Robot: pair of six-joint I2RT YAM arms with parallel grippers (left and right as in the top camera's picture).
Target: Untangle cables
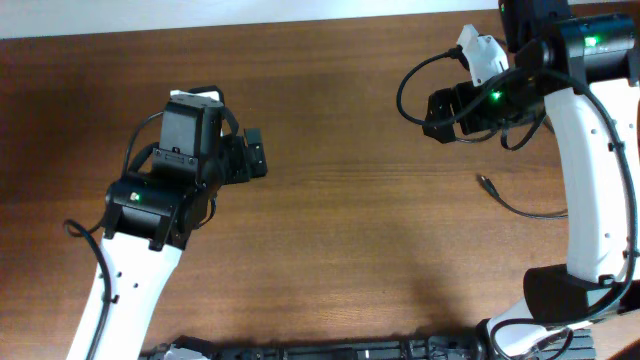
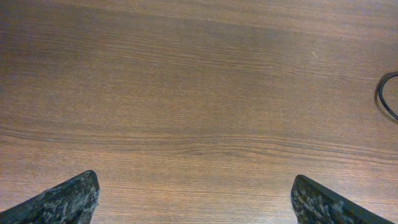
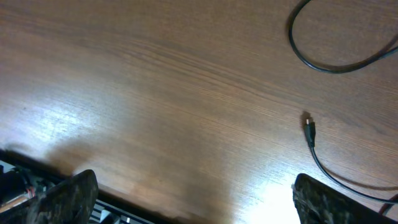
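1. Left pincer [image 2: 196, 208] gapes fully wide, holding nothing.
2. Right pincer [image 3: 196, 202] is spread just as wide, also empty.
3. Black cable [image 3: 314, 149] lies loose just ahead of it, plug end free.

A dark brown wood-grain counter [image 1: 330, 210] carries a thin black cable [image 1: 522, 210] near its right side, its plug end [image 1: 485, 182] lying loose on the wood.
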